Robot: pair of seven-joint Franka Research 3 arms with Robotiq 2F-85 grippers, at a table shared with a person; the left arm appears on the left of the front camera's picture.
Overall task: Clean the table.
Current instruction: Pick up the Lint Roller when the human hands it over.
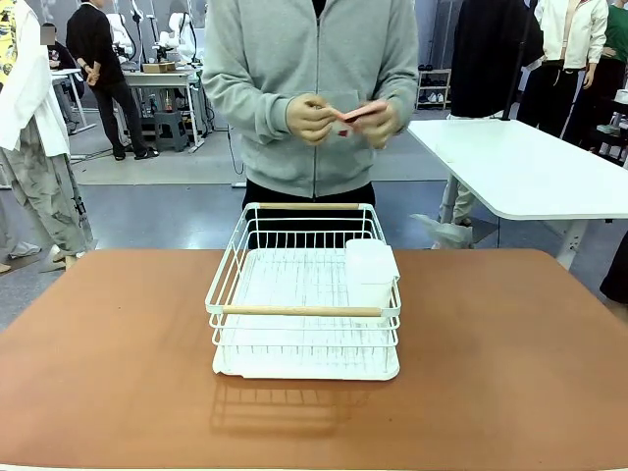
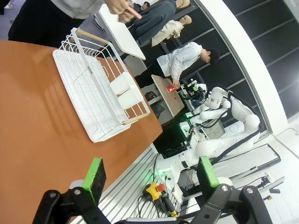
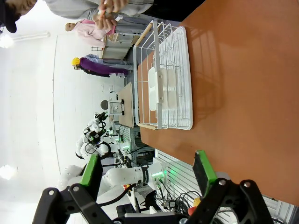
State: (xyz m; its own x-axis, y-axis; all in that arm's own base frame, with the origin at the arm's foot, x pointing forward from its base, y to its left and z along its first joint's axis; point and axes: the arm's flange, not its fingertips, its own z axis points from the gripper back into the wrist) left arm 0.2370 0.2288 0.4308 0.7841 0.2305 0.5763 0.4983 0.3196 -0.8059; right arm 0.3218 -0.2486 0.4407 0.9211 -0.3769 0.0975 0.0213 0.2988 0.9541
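The reddish-brown table spreads wide across the front view, with a white wire dish rack at its middle. The same table and rack show in the left wrist view, and the table and rack in the right wrist view. My left gripper hangs open off the table's near edge, nothing between its green pads. My right gripper is open too, over the near edge. A person behind the rack holds a small pinkish-red object in both hands.
A white plastic cup holder hangs on the rack's right side. A white-topped table stands at the back right. Other people stand farther off. Bare tabletop lies left and right of the rack.
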